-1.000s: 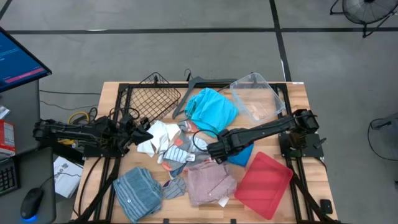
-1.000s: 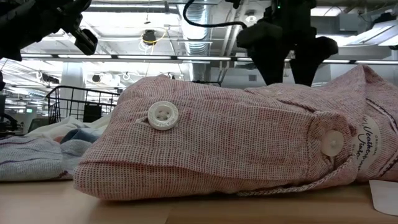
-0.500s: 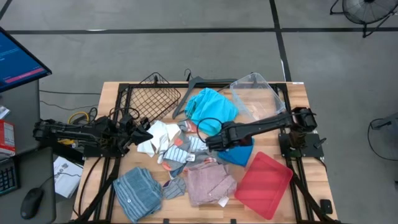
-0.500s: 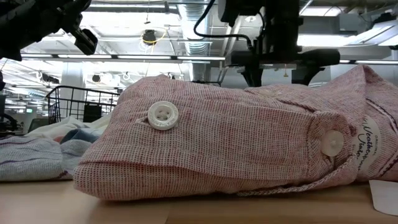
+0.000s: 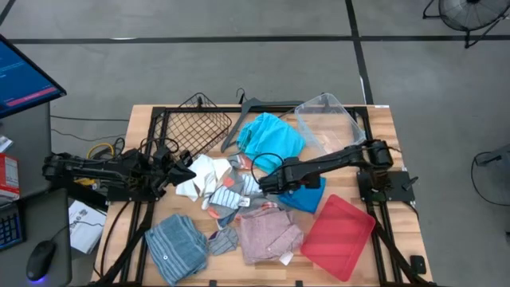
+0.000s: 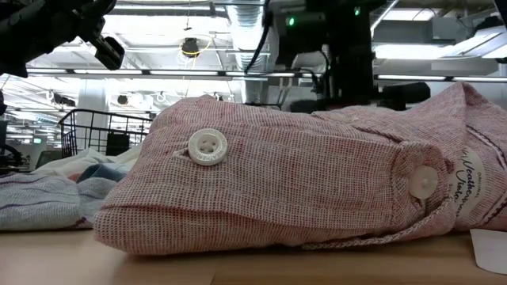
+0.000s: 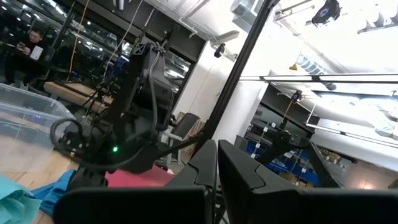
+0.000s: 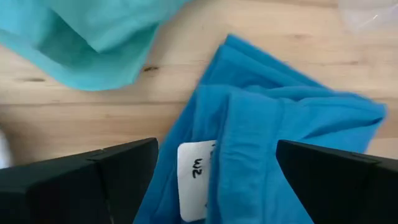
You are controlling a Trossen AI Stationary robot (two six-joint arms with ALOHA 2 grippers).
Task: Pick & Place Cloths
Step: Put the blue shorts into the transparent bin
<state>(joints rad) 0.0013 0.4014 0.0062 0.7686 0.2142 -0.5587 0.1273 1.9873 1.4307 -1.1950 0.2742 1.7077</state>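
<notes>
Hovering over the blue cloth (image 8: 261, 124), R gripper (image 8: 214, 168) had its fingers wide apart w/ nothing between them yet; wrist view showed the cloth's white size tag (image 8: 196, 180) sitting right in the gap. So step in hand looked like the approach for a pick, pre-grasp.

In the high view the R gripper (image 5: 267, 182) sat mid-table, at the blue cloth's (image 5: 311, 197) edge, just below the turquoise one (image 5: 271, 137).

Next move prob calls for a straight drop onto the fold, then a pinch. Fabric's soft and layered, so the grip needs to go deep enough to catch more than the top ply.

L gripper (image 5: 185, 172) was parked at the table's L side near the white cloth (image 5: 199, 171), fingers together, holding nothing as far as I could see.

Edges / room:
- red tray (image 5: 339, 235) lay just beside the blue cloth on the near-R side, likely tight for a swing that way
- clear bin (image 5: 328, 121) at far R, wire basket (image 5: 195, 127) at far L, hanger (image 5: 251, 108) between them
- pink checked shirt (image 5: 269, 235) and striped cloth (image 5: 177, 245) filled the near edge; socks pile (image 5: 227, 195) crowded the L of the gripper
- most open way out: straight up, then toward the bin
</notes>
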